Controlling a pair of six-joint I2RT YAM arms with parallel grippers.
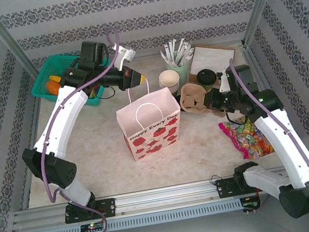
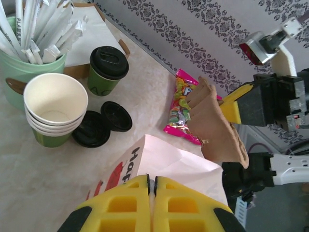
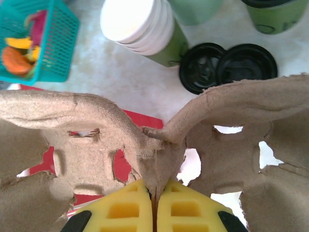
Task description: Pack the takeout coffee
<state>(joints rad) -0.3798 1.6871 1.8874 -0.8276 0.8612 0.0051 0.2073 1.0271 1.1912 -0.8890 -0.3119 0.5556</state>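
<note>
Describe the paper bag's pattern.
The bag is pale pink with red flowers; best in top external view.

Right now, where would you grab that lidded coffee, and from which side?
Probably the green wall of the coffee, just under its lid, one finger either side, coming down from above. It stands upright and round, and the lid's rim overhangs, which should stop it slipping. The stacked cups and loose lids sit close beside it, so a low sideways approach looks tight.

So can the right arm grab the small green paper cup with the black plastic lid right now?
Probably not yet: the right gripper is shut on the brown moulded-pulp cup carrier, so it is occupied, though the lidded green cup stands close by.
</note>
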